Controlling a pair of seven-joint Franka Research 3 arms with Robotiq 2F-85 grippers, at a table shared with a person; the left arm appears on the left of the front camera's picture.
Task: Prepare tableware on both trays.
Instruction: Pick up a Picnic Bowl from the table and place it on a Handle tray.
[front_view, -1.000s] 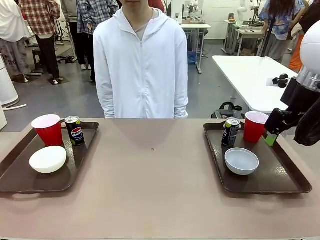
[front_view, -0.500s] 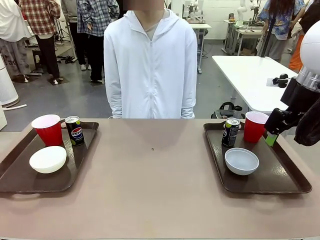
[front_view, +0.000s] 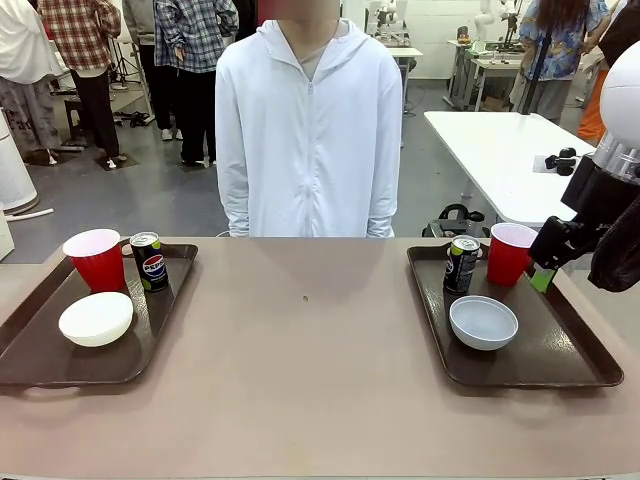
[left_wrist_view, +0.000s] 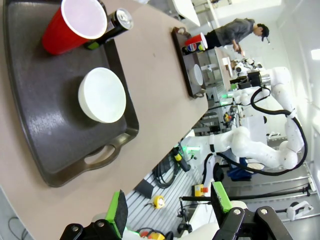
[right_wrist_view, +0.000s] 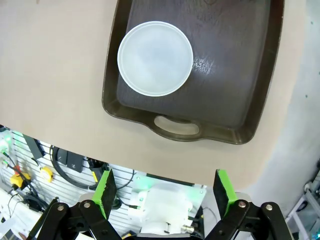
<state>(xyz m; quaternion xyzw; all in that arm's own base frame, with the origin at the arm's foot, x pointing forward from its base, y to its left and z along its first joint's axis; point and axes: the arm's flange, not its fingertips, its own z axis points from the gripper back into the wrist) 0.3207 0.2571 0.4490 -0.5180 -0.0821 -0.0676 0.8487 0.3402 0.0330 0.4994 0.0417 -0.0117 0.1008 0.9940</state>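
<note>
The left tray (front_view: 40, 360) carries a red cup (front_view: 97, 259), a dark can (front_view: 150, 261) and a cream-white bowl (front_view: 96, 319). In the left wrist view this tray (left_wrist_view: 45, 125) lies far below with its cup (left_wrist_view: 75, 22), can (left_wrist_view: 117, 22) and bowl (left_wrist_view: 102, 95); my left gripper (left_wrist_view: 167, 207) hangs open and empty off the table's edge. The right tray (front_view: 560, 350) bears a can (front_view: 461, 264), a red cup (front_view: 510, 253) and a pale grey-blue bowl (front_view: 483, 322). My right gripper (front_view: 543, 275) hovers high near the table's near edge. From above, it (right_wrist_view: 162, 192) stands open, the bowl (right_wrist_view: 155, 57) and tray (right_wrist_view: 235, 90) beneath.
A person in a white hooded jacket (front_view: 308, 130) stands at the far side of the table, arms down. The brown tabletop (front_view: 300, 350) between the trays is bare. A white table (front_view: 500, 150) stands behind at the right.
The person has shifted a little to the right. Both arms and all the tableware have stayed where they were.
</note>
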